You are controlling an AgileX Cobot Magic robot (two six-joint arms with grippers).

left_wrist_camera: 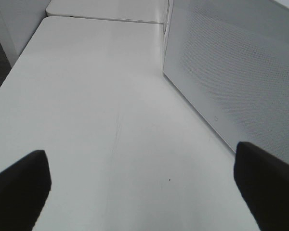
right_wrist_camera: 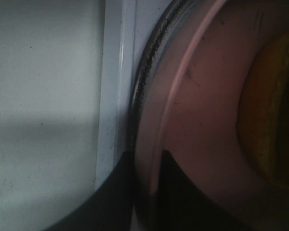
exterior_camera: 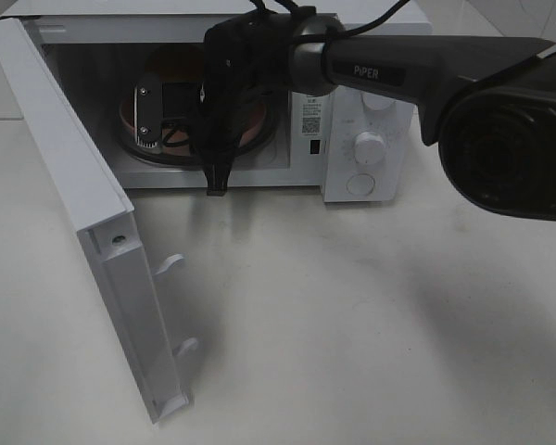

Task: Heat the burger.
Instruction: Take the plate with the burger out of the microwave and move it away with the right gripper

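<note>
Item one, table (exterior_camera: 352, 334): white top filling the lower half of the exterior high frame. Item two, microwave (exterior_camera: 375, 102): white, upper centre, control knobs at centre right; its door (exterior_camera: 74, 213) swung wide, running from upper left to lower left. Item three, right arm, entering from the upper right, reaching into the oven cavity at upper centre. Item four, pink plate (right_wrist_camera: 202, 110): lies on the glass turntable (right_wrist_camera: 149, 72) inside the cavity; in the right wrist view its rim crosses the middle of the frame. Item five, the burger (right_wrist_camera: 265, 125): sits on the plate inside the oven, only a yellow-brown edge showing at centre right of the wrist view. Judged light, soft and stacked, liable to slide apart if squeezed; better shifted by the stiff plate rim than by the bun. Item six, right gripper (right_wrist_camera: 144, 183): fingers drawn close astride the plate rim at lower centre, apparently pinching it. Item seven, left gripper (left_wrist_camera: 144, 187): fingers spread wide at the lower corners of its wrist view, holding nothing, over bare table beside the microwave's open door.
</note>
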